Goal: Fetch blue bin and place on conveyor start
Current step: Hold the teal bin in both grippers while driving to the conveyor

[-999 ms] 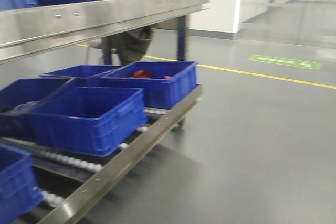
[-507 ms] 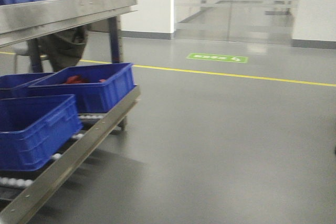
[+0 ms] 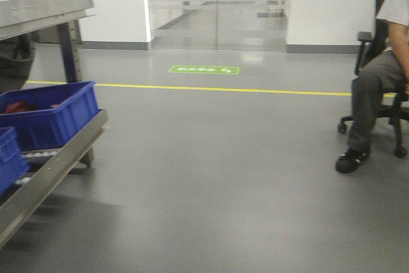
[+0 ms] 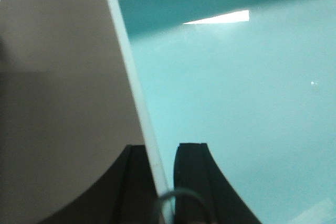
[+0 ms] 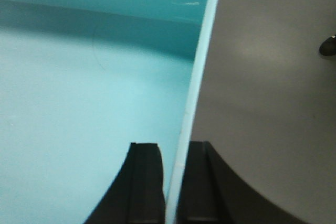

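Wrist-mounted: left fingers (image 4: 191,182), right fingers (image 5: 144,182) pinch blue bin (image 4: 236,103).

A light turquoise smooth plastic tub (image 4: 236,103) shows a glossy, glare-streaked base to the right of the left gripper's (image 4: 160,153) matt black jaws, its thin pale rim slick between them; the right gripper (image 5: 176,150) wears the same dull black. Beyond the jaws: smooth grey floor (image 3: 223,190) with soft sheen, brushed stainless-steel shelf rail (image 3: 38,11), dark blue plastic crate (image 3: 51,116)
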`<state>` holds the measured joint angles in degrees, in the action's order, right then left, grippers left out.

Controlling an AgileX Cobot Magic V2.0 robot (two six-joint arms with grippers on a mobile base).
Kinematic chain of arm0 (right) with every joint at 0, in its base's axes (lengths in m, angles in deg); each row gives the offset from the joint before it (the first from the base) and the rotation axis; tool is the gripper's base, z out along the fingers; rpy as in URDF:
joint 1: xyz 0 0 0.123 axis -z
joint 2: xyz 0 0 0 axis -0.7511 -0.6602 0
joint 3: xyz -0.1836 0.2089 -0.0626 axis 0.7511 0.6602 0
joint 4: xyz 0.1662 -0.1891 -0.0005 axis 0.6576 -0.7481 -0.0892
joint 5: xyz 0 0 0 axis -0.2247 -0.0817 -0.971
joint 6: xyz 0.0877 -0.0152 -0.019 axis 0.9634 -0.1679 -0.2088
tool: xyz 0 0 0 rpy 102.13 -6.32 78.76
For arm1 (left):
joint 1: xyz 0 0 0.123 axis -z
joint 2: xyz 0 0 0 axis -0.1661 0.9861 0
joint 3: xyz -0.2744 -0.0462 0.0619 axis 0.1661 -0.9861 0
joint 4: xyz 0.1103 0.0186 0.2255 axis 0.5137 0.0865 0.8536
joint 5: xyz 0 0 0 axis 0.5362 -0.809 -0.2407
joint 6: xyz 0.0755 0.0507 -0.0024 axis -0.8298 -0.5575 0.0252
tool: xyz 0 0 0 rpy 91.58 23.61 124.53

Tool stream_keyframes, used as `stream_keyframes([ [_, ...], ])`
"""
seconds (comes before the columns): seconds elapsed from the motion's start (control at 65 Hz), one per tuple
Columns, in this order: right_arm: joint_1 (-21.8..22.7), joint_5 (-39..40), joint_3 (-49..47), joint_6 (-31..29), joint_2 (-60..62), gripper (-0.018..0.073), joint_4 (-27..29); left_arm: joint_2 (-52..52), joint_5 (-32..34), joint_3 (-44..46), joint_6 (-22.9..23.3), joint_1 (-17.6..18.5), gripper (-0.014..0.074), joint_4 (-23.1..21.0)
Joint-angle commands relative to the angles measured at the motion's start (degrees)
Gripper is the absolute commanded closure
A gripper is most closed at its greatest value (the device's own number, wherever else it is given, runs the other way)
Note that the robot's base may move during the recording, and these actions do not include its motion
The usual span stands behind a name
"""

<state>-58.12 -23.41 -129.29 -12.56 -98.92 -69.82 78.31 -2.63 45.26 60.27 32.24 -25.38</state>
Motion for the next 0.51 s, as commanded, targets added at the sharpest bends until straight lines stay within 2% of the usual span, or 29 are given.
stream_keyframes([
  [0.0,0.08,1.45,-0.59,-1.26,0.65,0.0711,-0.13,-0.91,2.25,0.57,-1.09,0.54,0.0708,-1.22],
  [0.492,0.08,1.45,-0.59,-1.26,0.65,0.0711,-0.13,-0.91,2.25,0.57,-1.09,0.54,0.0708,-1.22],
])
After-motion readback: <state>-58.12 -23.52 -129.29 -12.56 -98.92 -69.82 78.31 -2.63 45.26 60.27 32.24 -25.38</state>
